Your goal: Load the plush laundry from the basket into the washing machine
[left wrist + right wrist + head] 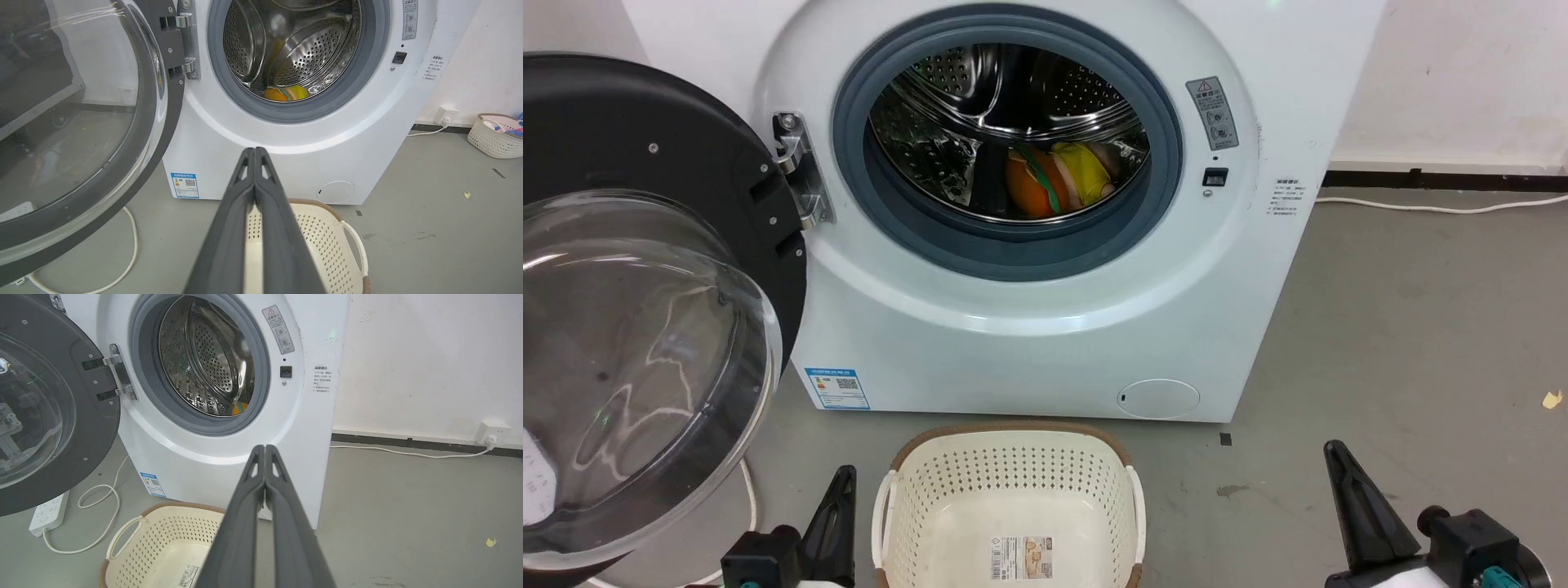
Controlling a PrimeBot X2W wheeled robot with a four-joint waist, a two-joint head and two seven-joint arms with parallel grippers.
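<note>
The left gripper [846, 478] has its two dark fingers pressed flat together, tip to tip. It hangs low, just beside the left side of the basket [1013, 428], and its tip points up at the washer [1029, 343]. The right gripper [1335, 457] is pressed together the same way. It hangs off the right side of the basket, a bit apart from it, over the grey floor [1405, 327]. The basket sits on the floor between the two grippers, right in front of the washer. Its bare bottom shows, with a label [1021, 557] stuck on it. The toy [1045, 184] lies inside the washer, at the bottom of the shiny drum [980, 82], close to the front. Its orange part is on the left and its yellow part is on the right, with a green strip between them. The round door [645, 351] is swung wide open to the left and hangs on its hinge [800, 167]. Under the door, a white power strip [48, 512] and a looped cord [100, 498] lie on the floor. Past the washer's right side, another cord [408, 453] runs along the edge of the floor to a plug [492, 430] on the wall. Far off to the right, by the wall, stands a second basket [490, 145].
</note>
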